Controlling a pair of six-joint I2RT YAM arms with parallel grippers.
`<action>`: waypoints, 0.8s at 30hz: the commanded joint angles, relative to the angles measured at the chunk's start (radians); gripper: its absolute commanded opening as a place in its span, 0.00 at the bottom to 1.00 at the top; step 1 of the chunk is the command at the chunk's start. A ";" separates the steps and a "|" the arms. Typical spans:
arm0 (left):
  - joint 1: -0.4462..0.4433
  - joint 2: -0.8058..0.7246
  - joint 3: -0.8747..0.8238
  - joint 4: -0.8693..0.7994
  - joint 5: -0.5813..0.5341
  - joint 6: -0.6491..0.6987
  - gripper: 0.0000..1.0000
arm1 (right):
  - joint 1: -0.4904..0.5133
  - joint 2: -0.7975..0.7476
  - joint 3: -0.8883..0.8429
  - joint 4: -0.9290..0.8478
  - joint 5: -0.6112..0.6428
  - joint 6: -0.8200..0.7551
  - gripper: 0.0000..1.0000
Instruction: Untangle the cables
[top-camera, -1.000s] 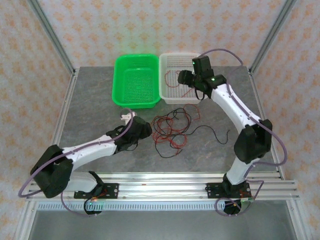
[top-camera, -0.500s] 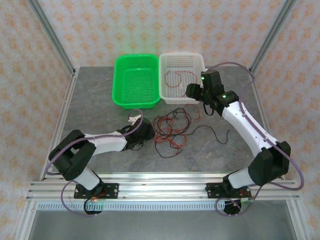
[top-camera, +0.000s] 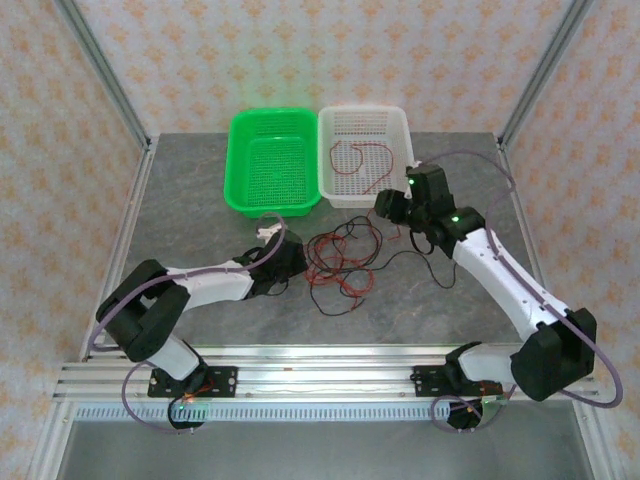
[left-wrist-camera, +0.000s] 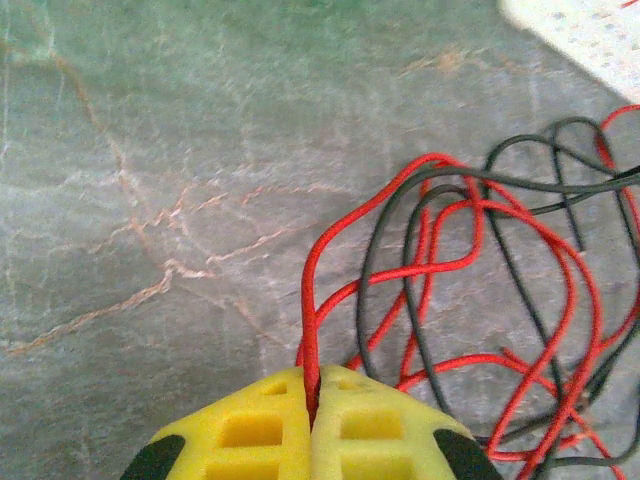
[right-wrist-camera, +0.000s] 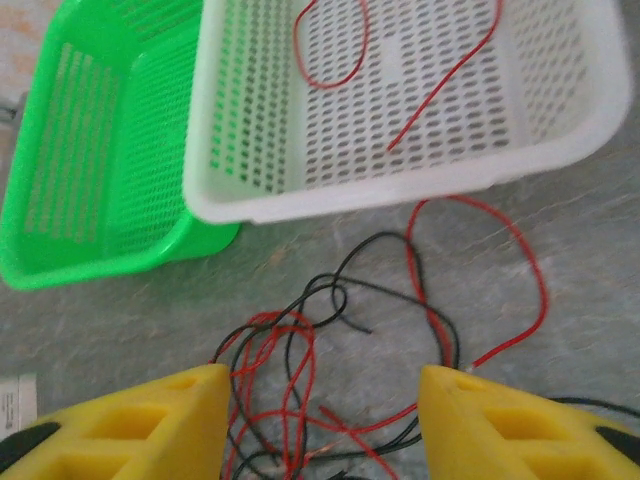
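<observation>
The cables (top-camera: 340, 262) lie as a loose tangle of thin red and black wires on the grey table, in front of the two baskets. My left gripper (top-camera: 297, 262) sits low at the tangle's left edge. In the left wrist view its yellow fingers (left-wrist-camera: 250, 430) are pressed together, and my left gripper (left-wrist-camera: 312, 388) is shut on one red cable (left-wrist-camera: 308, 300) that rises out between them. My right gripper (top-camera: 388, 206) hovers over the tangle's far right side. In the right wrist view it stands open (right-wrist-camera: 322, 378), with cables (right-wrist-camera: 290, 350) below the gap and nothing held.
A white basket (top-camera: 365, 197) at the back holds a separate red cable (top-camera: 360, 150), seen also in the right wrist view (right-wrist-camera: 330, 60). A green basket (top-camera: 270, 207) stands to its left. One black cable end (top-camera: 440, 272) trails right across the table.
My left gripper has closed on the red cable at the tangle's left edge. My right arm has come away from the white basket and down toward the tangle, its jaws narrowing somewhat.
</observation>
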 joint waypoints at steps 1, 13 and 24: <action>0.006 -0.082 0.056 -0.058 -0.011 0.043 0.00 | 0.050 -0.007 -0.059 0.085 -0.082 0.072 0.52; -0.058 -0.266 0.185 -0.219 0.002 0.114 0.00 | 0.226 0.227 -0.084 0.329 -0.172 0.192 0.44; -0.089 -0.312 0.355 -0.315 -0.025 0.188 0.00 | 0.324 0.452 -0.034 0.413 -0.196 0.264 0.43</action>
